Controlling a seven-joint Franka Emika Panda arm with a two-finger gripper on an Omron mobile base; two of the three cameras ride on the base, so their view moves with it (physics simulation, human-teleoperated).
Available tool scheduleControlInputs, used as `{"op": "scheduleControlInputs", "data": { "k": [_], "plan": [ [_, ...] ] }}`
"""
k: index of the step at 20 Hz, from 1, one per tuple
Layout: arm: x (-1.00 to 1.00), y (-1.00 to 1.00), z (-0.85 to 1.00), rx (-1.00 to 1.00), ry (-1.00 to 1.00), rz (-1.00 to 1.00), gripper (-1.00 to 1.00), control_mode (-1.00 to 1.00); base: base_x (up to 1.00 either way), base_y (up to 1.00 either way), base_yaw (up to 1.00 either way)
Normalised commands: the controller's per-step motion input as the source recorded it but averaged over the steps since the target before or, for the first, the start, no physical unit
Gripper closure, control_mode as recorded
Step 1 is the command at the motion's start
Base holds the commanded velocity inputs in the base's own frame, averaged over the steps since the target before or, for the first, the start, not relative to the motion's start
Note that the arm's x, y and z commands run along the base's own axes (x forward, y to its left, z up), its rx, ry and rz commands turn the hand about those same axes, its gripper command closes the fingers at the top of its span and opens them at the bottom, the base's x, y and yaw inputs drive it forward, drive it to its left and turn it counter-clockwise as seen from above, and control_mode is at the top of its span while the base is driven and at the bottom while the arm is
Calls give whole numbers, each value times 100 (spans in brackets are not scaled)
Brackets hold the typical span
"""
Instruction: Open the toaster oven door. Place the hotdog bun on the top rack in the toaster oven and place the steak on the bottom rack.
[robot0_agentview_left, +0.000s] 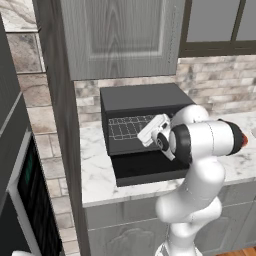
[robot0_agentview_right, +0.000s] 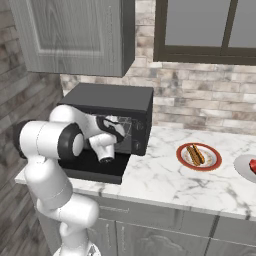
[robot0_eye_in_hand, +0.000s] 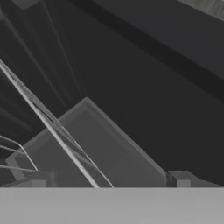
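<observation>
The gripper (robot0_eye_in_hand: 109, 179) reached into the front of the toaster oven (robot0_agentview_left: 140, 97), and in the hand view its two fingertips (robot0_eye_in_hand: 179, 178) stood wide apart with nothing between them, thin silver rack wires crossing the dark cavity just ahead. From the left base view the white hand sat at the mouth of the oven, over the toaster oven door (robot0_agentview_left: 145, 170), which lay folded down flat on the marble counter (robot0_agentview_left: 95, 165). Behind the hand the top rack (robot0_agentview_left: 127, 125) showed as a wire grid across the opening; the lower rack could not be made out.

Further right on the counter, well apart from the oven, the hotdog bun (robot0_agentview_right: 195, 154) lay on a red-rimmed plate (robot0_agentview_right: 199, 165). Beyond it, at the picture's right edge, the steak (robot0_agentview_right: 252, 166) rested on a pale plate (robot0_agentview_right: 242, 167). Behind everything stood the brick wall (robot0_agentview_right: 200, 105) and the grey cupboard (robot0_agentview_right: 75, 35).
</observation>
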Motion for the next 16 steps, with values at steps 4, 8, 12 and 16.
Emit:
{"op": "scheduleControlInputs", "data": {
  "k": [4, 8, 12, 16],
  "plan": [
    [36, 0, -28, 0, 5, 0, -100, -100, 0, 0, 0],
    [42, 0, -21, 0, 3, 0, -100, -100, 0, 0, 0],
    [29, 0, -21, 0, 3, 0, -100, -100, 0, 0, 0],
    [1, 0, -34, -1, 17, 0, 100, -100, 0, 0, 0]
  ]
}}
